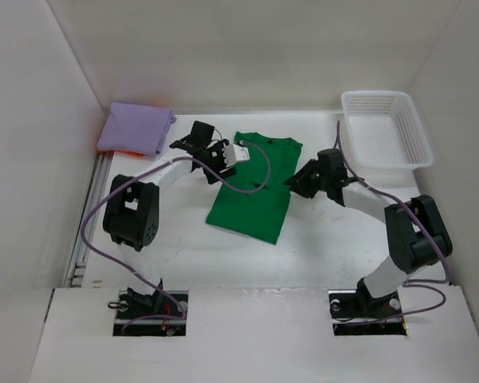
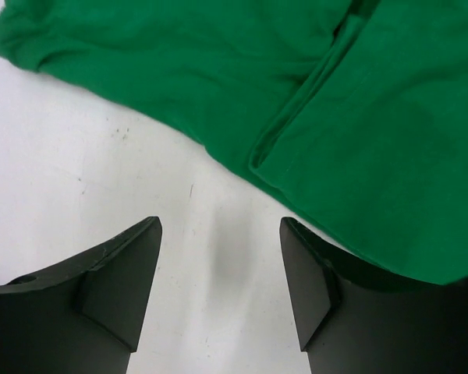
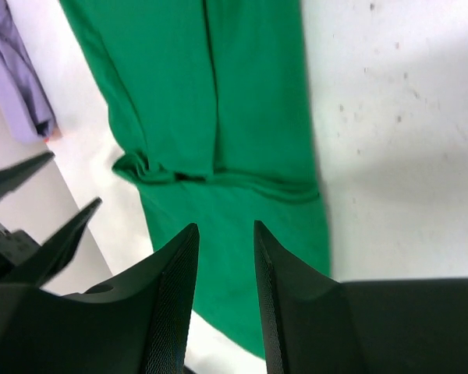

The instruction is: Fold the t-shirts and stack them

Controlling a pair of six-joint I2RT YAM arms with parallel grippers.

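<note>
The green t-shirt (image 1: 251,187) lies in the middle of the table, folded lengthwise into a long strip with its collar at the far end. My left gripper (image 1: 221,167) is at the strip's left edge. In the left wrist view it (image 2: 221,226) stands open over bare table, the green cloth (image 2: 374,140) just beyond and to the right. My right gripper (image 1: 297,182) is at the strip's right edge. It (image 3: 225,227) hangs open above the cloth (image 3: 218,101), holding nothing. The folded lavender t-shirt (image 1: 136,128) rests at the back left on an orange t-shirt (image 1: 118,152), only a sliver showing.
A white lattice basket (image 1: 387,128) stands at the back right. White walls close the table on the left, back and right. A metal rail (image 1: 84,239) runs along the left side. Cables loop from both arms over the table.
</note>
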